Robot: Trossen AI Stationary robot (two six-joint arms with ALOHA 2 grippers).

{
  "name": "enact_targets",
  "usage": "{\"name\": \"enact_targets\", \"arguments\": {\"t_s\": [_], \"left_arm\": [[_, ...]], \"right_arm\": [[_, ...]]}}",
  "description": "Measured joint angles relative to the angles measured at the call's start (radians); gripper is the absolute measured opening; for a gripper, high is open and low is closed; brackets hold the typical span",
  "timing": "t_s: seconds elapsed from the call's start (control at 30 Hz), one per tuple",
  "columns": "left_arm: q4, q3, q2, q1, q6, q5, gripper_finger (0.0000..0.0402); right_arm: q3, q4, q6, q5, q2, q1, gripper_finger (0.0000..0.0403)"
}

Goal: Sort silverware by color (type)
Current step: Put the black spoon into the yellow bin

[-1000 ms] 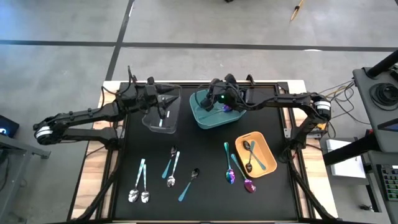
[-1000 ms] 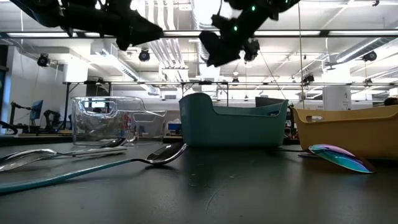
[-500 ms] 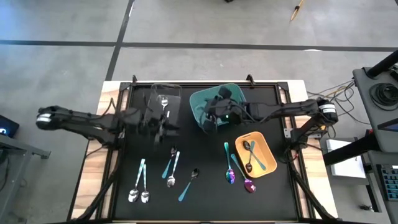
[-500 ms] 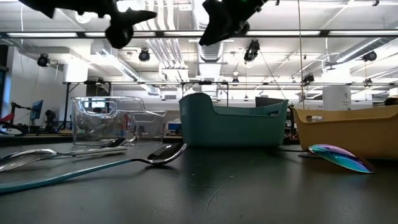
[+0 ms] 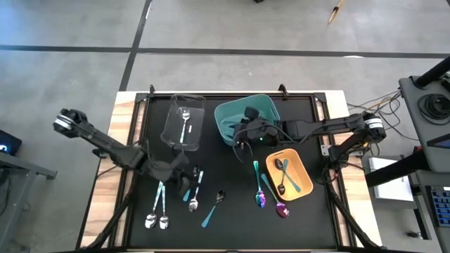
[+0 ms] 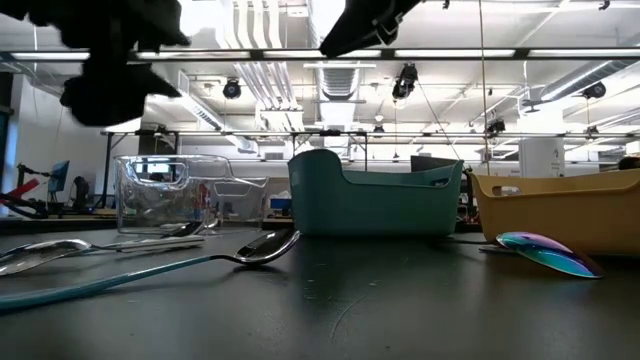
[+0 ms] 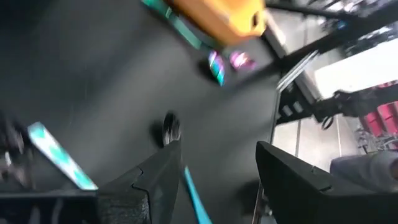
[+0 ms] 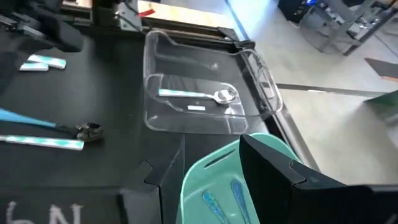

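My left gripper is open and hangs above the loose silverware near the table's near left. Below it lie a teal-handled spoon, a silver spoon and a dark-bowled spoon with a teal handle. Two silver spoons lie flat farther left. Two iridescent spoons lie beside the orange bin. My right gripper is open over the teal bin's near rim. One silver spoon lies in the clear bin.
The clear bin, teal bin and orange bin stand across the black mat's far and right parts. The orange bin holds two dark utensils. Iridescent spoons lie in the teal bin. Bare mat shows at the near edge.
My left gripper has drawn back from the clear bin toward the table's near edge and come down over the loose spoons; a silver spoon stays in the clear bin. My right gripper has moved from above the teal bin's middle toward its near rim.
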Motion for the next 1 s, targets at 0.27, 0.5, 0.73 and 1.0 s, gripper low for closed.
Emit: {"name": "enact_targets", "arguments": {"t_s": [0.27,0.5,0.73,1.0], "left_arm": [[-0.021,0.0,0.151,-0.029,-0.157,0.076,0.0191],[-0.304,0.076,0.213,-0.029,-0.205,0.123,0.0191],[-0.459,0.139,0.244,-0.028,-0.185,0.079,0.0191],[-0.453,0.138,0.261,-0.028,-0.186,-0.046,0.0191]], "right_arm": [[0.0,-0.105,0.028,-0.003,-0.009,0.002,0.0146],[-0.001,-0.153,0.035,-0.004,-0.025,0.002,0.0146],[-0.001,-0.184,0.047,-0.004,-0.032,0.002,0.0146],[0.01,-0.293,0.098,-0.076,-0.046,0.002,0.0146]]}}
